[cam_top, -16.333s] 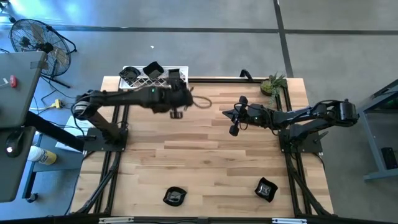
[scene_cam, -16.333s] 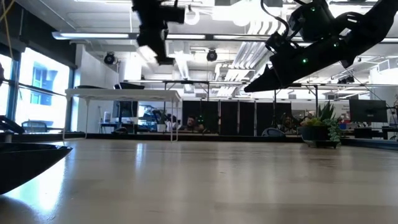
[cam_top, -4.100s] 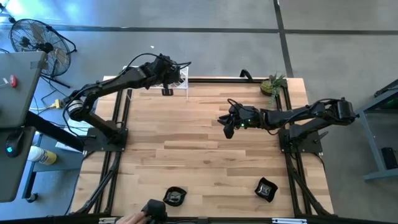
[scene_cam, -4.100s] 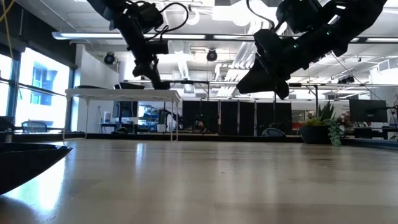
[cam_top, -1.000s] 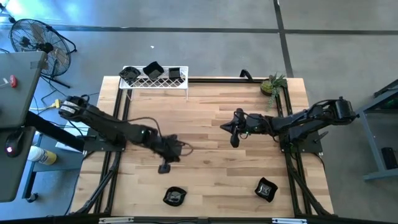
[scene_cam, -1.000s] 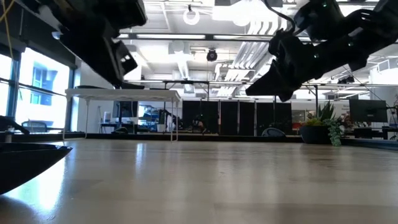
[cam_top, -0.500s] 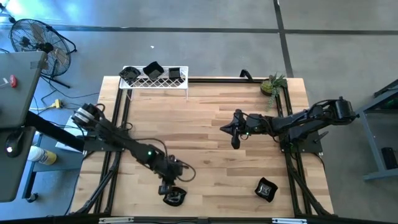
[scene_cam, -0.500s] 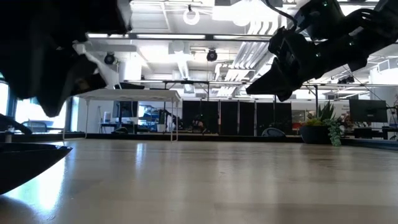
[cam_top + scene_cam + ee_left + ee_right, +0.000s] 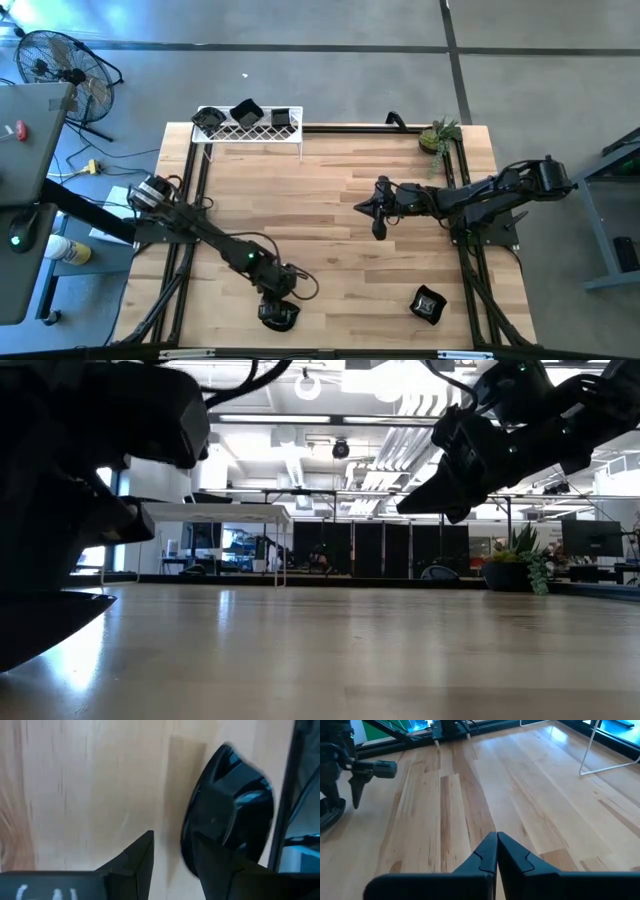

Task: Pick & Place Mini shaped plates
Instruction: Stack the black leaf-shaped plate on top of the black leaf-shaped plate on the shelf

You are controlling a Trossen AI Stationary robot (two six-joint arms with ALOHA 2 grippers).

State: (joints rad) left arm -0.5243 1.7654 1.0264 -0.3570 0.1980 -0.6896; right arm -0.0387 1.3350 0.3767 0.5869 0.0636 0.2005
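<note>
A glossy black mini plate [image 9: 279,317] lies near the table's near edge, left of centre. My left gripper [image 9: 273,304] is low over it and open. In the left wrist view the plate's rim [image 9: 187,825] stands between the open fingers of the left gripper [image 9: 172,840]. A second black plate [image 9: 428,304] lies at the near right. Three more plates rest on the white wire rack [image 9: 247,130] at the far left. My right gripper [image 9: 378,230] hangs shut and empty above the table's middle right. My left gripper comes at the plate from above, one finger [image 9: 215,865] over the plate's inside and the other finger [image 9: 142,855] outside its rim, over the wood. I cannot tell whether either finger touches the plate, which lies flat on the table.
A small green potted plant [image 9: 439,134] stands at the far right corner. Black frame rails run along the table's edges. Bare wood lies between the two arms [image 9: 320,220].
My left gripper has swung from the table's middle left toward the near edge and come down over the near-left plate. That plate lies where it was. The right arm has moved a little.
</note>
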